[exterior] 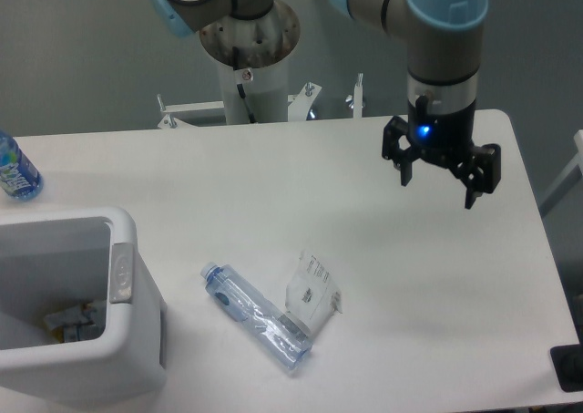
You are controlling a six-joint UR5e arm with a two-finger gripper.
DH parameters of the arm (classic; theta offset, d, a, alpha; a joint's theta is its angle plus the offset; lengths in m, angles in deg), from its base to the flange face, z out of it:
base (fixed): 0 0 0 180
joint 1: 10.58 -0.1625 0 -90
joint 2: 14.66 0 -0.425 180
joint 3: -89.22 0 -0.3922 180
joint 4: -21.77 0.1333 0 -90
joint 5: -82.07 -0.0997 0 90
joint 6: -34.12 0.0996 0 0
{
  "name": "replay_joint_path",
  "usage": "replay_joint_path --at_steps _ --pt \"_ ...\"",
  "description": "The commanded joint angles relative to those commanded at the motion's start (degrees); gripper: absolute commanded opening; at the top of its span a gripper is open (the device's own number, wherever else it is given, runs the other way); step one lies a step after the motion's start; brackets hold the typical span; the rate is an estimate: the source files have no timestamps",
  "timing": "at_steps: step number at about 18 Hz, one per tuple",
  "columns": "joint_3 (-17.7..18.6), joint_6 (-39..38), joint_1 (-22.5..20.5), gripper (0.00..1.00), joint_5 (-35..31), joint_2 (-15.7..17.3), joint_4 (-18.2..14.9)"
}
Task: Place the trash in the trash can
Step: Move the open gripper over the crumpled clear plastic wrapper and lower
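Observation:
A long clear bluish plastic bottle [255, 315] lies on the white table [273, 176], slanting from upper left to lower right. Touching its right end is a crinkled clear wrapper [312, 292] with a white printed label. The white trash can [127, 335] stands at the front left corner, with some items showing inside it. My gripper [438, 183] hangs open above the right part of the table, well up and to the right of the trash, with nothing between its fingers.
A blue-labelled water bottle [15, 170] stands at the table's far left edge. The robot's base column [250, 62] rises behind the table's back edge. A dark object [568, 367] sits beyond the table's right front corner.

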Motion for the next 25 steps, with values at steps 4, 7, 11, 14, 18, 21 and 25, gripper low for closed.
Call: replay_joint_path --at_steps 4,7,11,14,18,21,25 --pt "0.88 -9.06 4.31 1.0 0.0 -3.25 1.86" --pt "2.02 -12.33 6.95 1.0 0.18 -5.63 1.86" --pt "5.09 -11.72 8.35 1.0 0.17 -6.25 2.3" --pt "7.91 -10.58 9.49 1.0 0.18 -6.25 2.48" --pt "10.81 -10.57 11.69 1.0 0.35 -6.77 2.65" --pt "13.44 -10.93 13.27 1.0 0.44 -7.39 7.29" --pt "17.4 -12.24 15.03 1.0 0.53 -8.36 15.03"
